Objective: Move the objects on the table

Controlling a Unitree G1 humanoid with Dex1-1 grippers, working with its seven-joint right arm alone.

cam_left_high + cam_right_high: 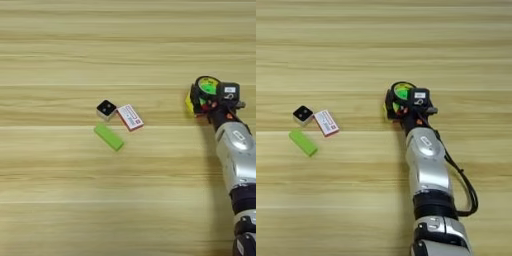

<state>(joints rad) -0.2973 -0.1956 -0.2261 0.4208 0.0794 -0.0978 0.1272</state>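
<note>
My end effector (398,106) grips the black tape ring above the multicoloured puzzle cube (401,93); fingers partly closed. Green bar (109,137), red-and-white card (130,117), white cube (106,109) cluster close together.

No readable text, red-and-white card (130,117) bears illegible print, small white label on gripper housing (229,90) unreadable

Two head-mounted views look steeply down on the wooden table (60,200), which fills both pictures. Taking the green bar (109,137) as landmark: the left eye view sets it left of centre, while the right eye view sets it near the left edge and takes in more table to its right. Both share the bar and the silver forearm (427,165).
</note>
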